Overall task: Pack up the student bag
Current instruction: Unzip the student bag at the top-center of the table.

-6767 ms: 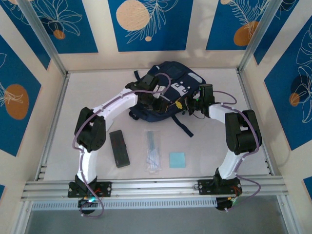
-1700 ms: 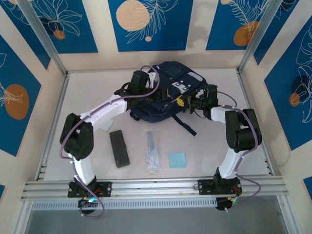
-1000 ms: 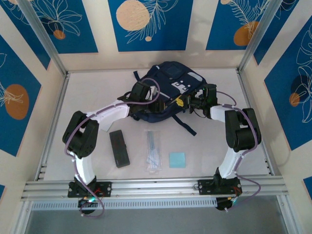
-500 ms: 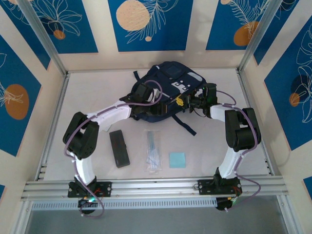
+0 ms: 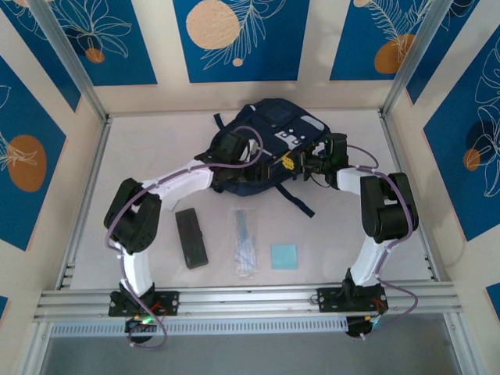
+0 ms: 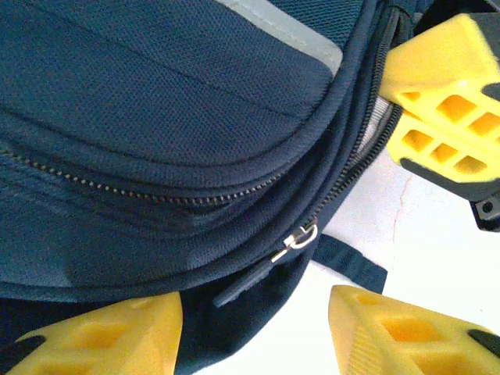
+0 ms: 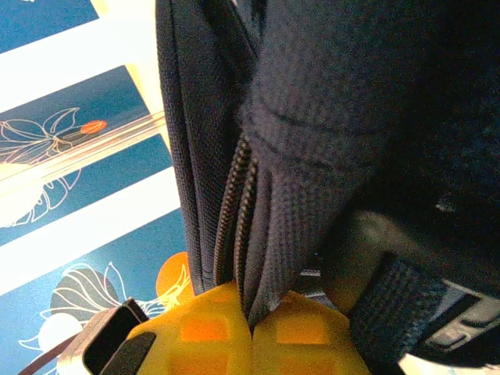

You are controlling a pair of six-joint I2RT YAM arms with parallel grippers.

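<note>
The student bag [image 5: 277,133], a dark navy backpack with a grey stripe, lies at the back centre of the table. My right gripper [image 5: 291,165] is at its near right edge, shut on a fold of the bag's fabric [image 7: 273,258] beside the zipper teeth; its yellow fingertips [image 7: 207,336] meet. My left gripper [image 5: 259,168] hovers over the bag's near edge and is open. The bag's zipper pull [image 6: 248,279], hanging from a metal ring [image 6: 303,234], lies between its yellow fingers [image 6: 101,336], touching neither. The right gripper's fingers [image 6: 441,94] show in the left wrist view at upper right.
On the near half of the table lie a black case [image 5: 191,238], a clear packet of pens [image 5: 245,250] and a light blue pad [image 5: 283,256]. A black strap [image 5: 301,205] trails from the bag toward the front. Metal frame posts stand at the table's corners.
The left arm shifted a little toward the bag's near edge, then settled slightly rightward over the last second. The right gripper has kept its hold and place.
</note>
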